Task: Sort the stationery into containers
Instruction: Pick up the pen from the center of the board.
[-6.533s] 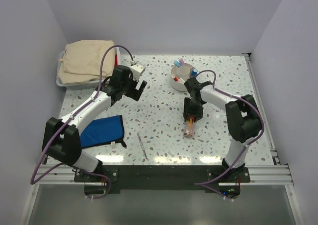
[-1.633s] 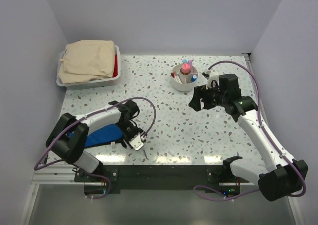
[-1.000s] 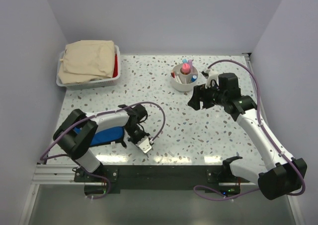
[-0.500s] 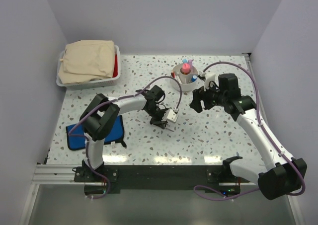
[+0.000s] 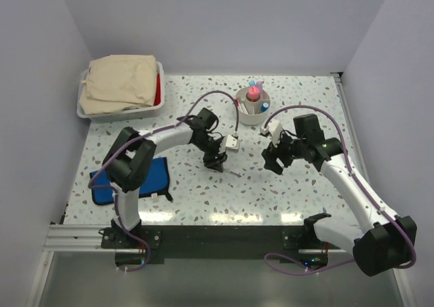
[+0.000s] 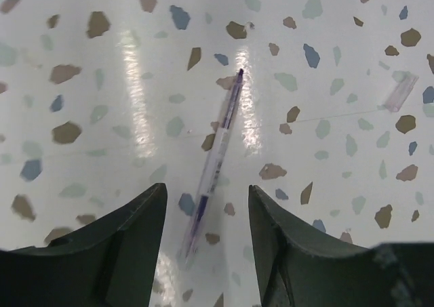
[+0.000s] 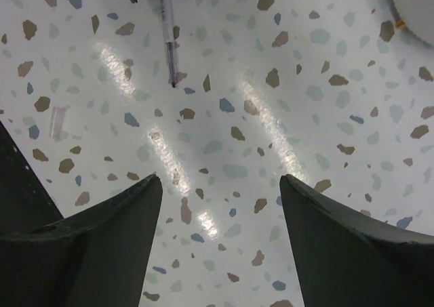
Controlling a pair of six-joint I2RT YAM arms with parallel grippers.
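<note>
A slim clear pen with purple ink point(image 6: 213, 161) lies flat on the speckled table. Its lower end sits between the fingers of my open left gripper point(image 6: 205, 193), which hovers just above it mid-table point(image 5: 215, 160). The pen also shows in the right wrist view point(image 7: 168, 36) and faintly in the top view point(image 5: 231, 172). My right gripper point(image 5: 272, 160) is open and empty point(image 7: 220, 181), high over bare table right of the pen. The round white cup point(image 5: 252, 108) at the back holds a pink-red tube and blue-capped sticks. The white bin point(image 5: 157, 97) stands at the back left.
A folded beige cloth point(image 5: 119, 82) fills the bin, with something red beside it. A flat blue pouch point(image 5: 132, 179) lies at the front left. A tiny clear scrap point(image 6: 400, 92) lies near the pen, also in the right wrist view point(image 7: 59, 120).
The left gripper took the pen from the front of the table to the middle, and the pen now lies between its open jaws. The right gripper came up and nearer.
</note>
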